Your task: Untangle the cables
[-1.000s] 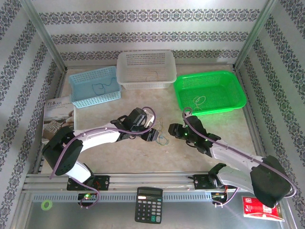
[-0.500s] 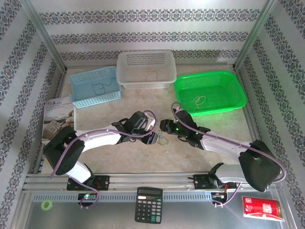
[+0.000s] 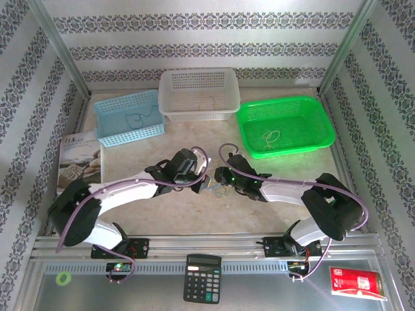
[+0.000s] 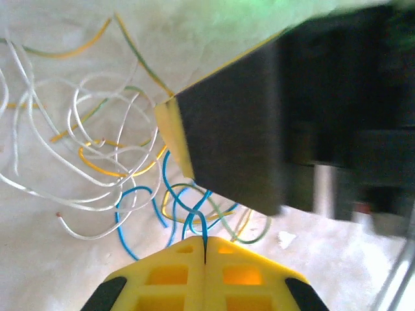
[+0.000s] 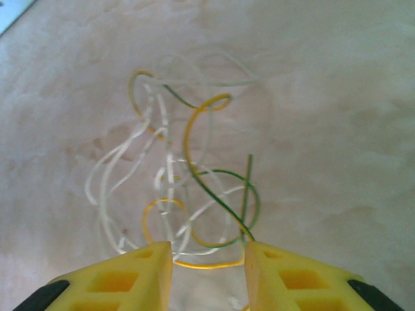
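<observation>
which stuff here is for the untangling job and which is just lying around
Job: cables, left gripper, right gripper; probably blue basket, white basket, green tray, each holding a wire.
Lying about: calculator, booklet, tape roll, red packet.

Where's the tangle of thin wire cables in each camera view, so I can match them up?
Top external: tangle of thin white, yellow, green and blue wire cables, middle of the pale marbled tabletop.
Left wrist: left half, a blue strand pinched in the shut left hand.
Right wrist: centre, just above the open right hand.
Shared landmark: that marbled tabletop beneath it.
</observation>
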Controlling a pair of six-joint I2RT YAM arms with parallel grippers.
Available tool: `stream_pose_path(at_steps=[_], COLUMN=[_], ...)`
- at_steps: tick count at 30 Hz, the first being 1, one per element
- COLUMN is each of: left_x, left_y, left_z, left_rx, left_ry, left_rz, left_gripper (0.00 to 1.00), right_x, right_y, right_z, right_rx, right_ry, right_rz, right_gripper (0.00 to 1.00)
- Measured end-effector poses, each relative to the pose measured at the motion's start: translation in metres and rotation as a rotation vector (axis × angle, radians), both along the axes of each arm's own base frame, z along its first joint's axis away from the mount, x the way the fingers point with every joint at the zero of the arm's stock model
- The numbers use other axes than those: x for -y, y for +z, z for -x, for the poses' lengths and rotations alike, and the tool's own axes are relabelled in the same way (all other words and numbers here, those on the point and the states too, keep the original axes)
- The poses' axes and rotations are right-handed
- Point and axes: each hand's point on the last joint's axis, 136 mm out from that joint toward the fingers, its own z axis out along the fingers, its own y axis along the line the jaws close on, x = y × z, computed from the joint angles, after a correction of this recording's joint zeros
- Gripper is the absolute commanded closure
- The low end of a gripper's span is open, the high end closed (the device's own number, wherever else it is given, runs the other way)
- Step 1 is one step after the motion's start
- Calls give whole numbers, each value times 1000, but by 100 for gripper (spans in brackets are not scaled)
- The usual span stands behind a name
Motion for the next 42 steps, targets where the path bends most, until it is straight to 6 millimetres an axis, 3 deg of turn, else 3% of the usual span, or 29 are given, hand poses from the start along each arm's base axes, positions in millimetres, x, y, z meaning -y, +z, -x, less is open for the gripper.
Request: stream_pose_path(at_steps=[8, 14, 18, 21, 27, 31, 35, 42], left_x=[-4, 1, 2, 0, -2, -2, -1, 0], left_y=[86, 119, 118, 105, 93, 98, 101, 104], left_z=[7, 7, 6, 8, 10, 9, 8, 7], left_rx=[174, 254, 270, 257, 248, 265, 278, 288], left_ry=[-19, -33, -34, -32, -28, -26, -26, -26], left_rz=[174, 270, 292, 284, 280, 295, 309, 318], left_gripper=[100, 100, 100, 100, 100, 100, 100, 100], right_x=[19, 20, 21, 29, 75, 92, 80, 42], right_y=[-16, -15, 1, 27, 83, 108, 108, 96], right_z=[6, 7, 7, 5, -4, -4, 1, 9], right_rx=[-14, -5, 29, 82, 199, 248, 217, 129], right_ry=[-60, -65, -65, -85, -203, -218, -135, 30], right_rz=[44, 36, 3, -50, -154, -220, -249, -261], right_gripper=[65, 65, 65, 64, 63, 52, 49, 48])
